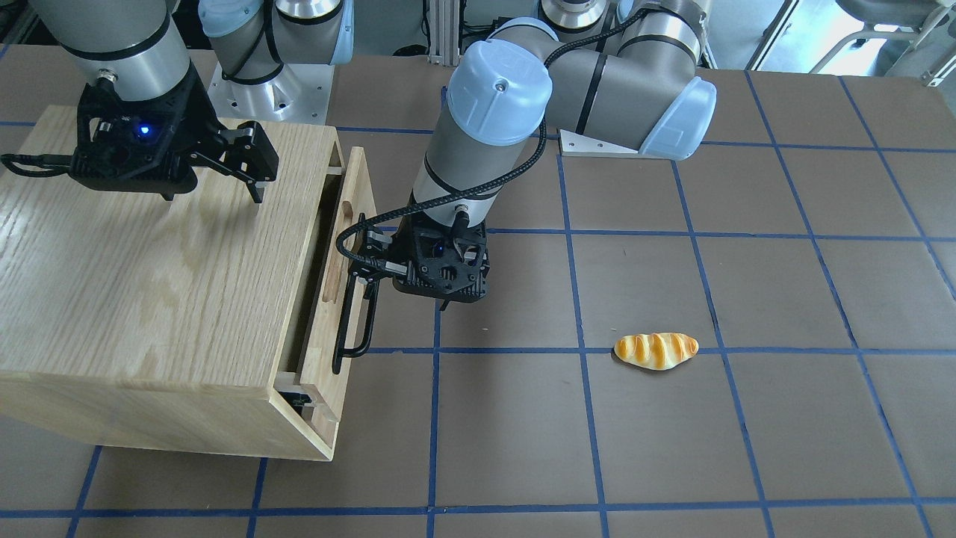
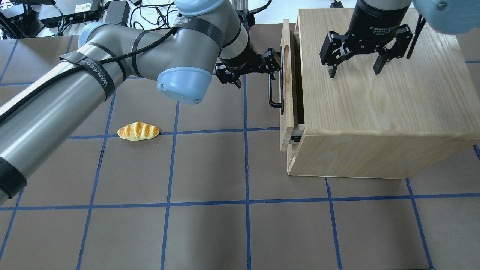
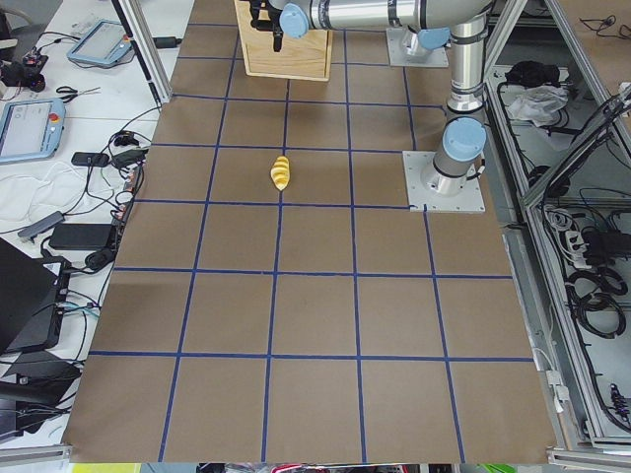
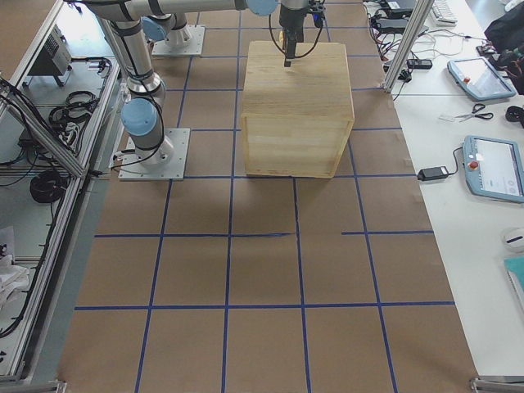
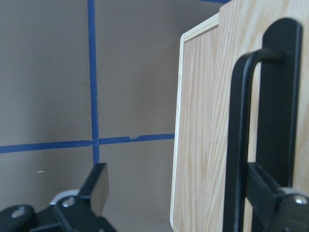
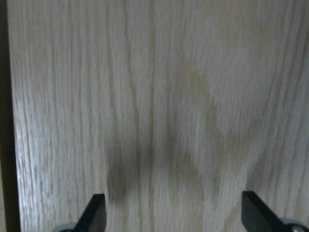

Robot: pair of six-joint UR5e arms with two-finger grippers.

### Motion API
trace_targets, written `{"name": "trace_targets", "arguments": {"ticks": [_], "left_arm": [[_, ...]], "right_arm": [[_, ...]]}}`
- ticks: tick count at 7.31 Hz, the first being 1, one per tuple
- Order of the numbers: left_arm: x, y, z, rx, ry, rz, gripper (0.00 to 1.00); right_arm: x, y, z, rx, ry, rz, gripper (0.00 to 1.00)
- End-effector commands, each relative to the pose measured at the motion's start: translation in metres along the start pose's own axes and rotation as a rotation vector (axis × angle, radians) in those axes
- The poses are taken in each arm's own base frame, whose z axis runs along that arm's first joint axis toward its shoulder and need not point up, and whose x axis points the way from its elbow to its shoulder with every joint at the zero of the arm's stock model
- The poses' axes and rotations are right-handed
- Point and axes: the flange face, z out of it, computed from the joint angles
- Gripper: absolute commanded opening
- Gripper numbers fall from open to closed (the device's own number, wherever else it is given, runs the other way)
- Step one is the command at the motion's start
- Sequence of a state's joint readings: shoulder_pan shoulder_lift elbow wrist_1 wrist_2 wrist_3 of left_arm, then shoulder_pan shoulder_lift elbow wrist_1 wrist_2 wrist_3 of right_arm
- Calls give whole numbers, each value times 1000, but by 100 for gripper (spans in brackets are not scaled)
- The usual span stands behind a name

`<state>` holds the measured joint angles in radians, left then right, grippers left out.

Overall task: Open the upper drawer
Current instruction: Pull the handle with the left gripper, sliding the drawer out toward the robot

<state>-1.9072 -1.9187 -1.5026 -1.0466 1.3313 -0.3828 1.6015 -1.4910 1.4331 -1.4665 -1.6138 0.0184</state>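
OK, nearest first, per the overhead view: a bread roll lies on the table, well apart from the work. It has no part in this job, prob. a prop for something else.

Next is the cabinet w/ the upper drawer at its top, front panel facing the robot's left side. The drawer is out a little: there's a narrow dark gap btw panel and cabinet box, and the slide rail shows at the near corner. So the task is begun but not done, by my read.

The black bar handle runs along the panel front. The left gripper is at the handle's far part, coming in from above, fingers spread wide, not clamped. The wrist view shows the bar btw the two fingers, close by one and well off the other; can't tell if it's touching. It looks like a hook-and-pull setup rather than a pinch. One finger on the bar should be enough to drag a sliding drawer, and it forgives small misalignment.

Farthest, the right gripper hangs over the cabinet top, jaws wide, holding nothing, tips close to the wood. Touching or not, can't tell. It's prob. there to pin the cabinet so it won't slide w/ the pull.
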Motion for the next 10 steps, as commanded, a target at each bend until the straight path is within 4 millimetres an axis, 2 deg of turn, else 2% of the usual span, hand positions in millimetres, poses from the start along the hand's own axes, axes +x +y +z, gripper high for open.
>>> {"name": "trace_targets", "arguments": {"ticks": [1,4,7,10], "left_arm": [[-5,-2,1,3,-23,14,100],[-19,-7,2,-15,-72,12,100],[-33,-14,-8,-6,-76,9,100],[-38,-16,-12,-3,-77,42,100]], "right_arm": [[0,0,1,-1,0,1,100],[0,0,0,0,0,2,100],[0,0,0,0,0,0,100],[0,0,0,0,0,0,100]]}}
